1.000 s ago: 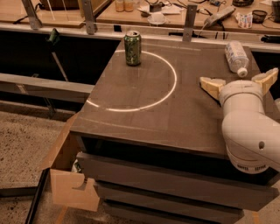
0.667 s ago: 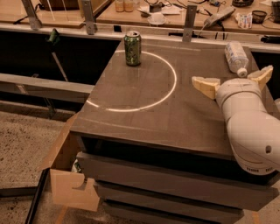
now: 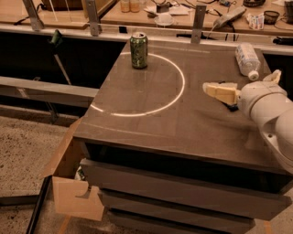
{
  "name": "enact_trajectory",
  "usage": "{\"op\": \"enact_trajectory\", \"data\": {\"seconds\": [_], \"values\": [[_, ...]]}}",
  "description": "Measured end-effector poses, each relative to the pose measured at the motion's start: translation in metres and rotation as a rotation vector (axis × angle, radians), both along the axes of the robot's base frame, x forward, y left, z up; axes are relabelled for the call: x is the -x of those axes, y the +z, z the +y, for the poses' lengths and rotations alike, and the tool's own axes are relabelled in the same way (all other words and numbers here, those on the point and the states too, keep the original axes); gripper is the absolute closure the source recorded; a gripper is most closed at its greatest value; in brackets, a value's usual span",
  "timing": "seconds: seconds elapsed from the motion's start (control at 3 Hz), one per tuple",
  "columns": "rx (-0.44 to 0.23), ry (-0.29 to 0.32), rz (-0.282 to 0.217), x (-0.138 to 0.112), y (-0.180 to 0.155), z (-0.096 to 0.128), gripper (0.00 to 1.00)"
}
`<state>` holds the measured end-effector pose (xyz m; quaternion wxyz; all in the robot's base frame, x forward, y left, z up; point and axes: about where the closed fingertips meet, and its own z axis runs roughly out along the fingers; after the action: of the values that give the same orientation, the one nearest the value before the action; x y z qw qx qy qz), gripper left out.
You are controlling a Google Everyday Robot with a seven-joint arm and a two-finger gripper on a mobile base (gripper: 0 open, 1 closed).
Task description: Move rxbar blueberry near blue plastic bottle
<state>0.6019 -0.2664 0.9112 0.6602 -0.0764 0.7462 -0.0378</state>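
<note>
The blue plastic bottle (image 3: 246, 59) lies on its side at the table's far right, white cap toward the front. My gripper (image 3: 242, 82) hovers low over the right side of the table, just in front of the bottle. It is open, with one tan finger (image 3: 220, 91) pointing left and the other (image 3: 275, 75) near the bottle's cap. A small dark sliver (image 3: 231, 107) shows under the left finger. I cannot tell whether it is the rxbar blueberry, and no bar shows anywhere else.
A green soda can (image 3: 138, 50) stands at the far left of the dark table (image 3: 146, 119), on a white painted arc (image 3: 178, 91). An open cardboard box (image 3: 68, 183) sits on the floor at the front left. Cluttered benches (image 3: 183, 13) run behind.
The gripper has shifted slightly, its wrist swinging right as it turns. The fingers stay spread. The can and the bottle have not moved.
</note>
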Motion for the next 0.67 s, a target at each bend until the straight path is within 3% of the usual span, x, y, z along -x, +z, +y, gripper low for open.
{"op": "enact_trajectory", "data": {"seconds": [0.67], "values": [[-0.055, 0.220, 0.089, -0.003, -0.024, 0.003, 0.00]]}}
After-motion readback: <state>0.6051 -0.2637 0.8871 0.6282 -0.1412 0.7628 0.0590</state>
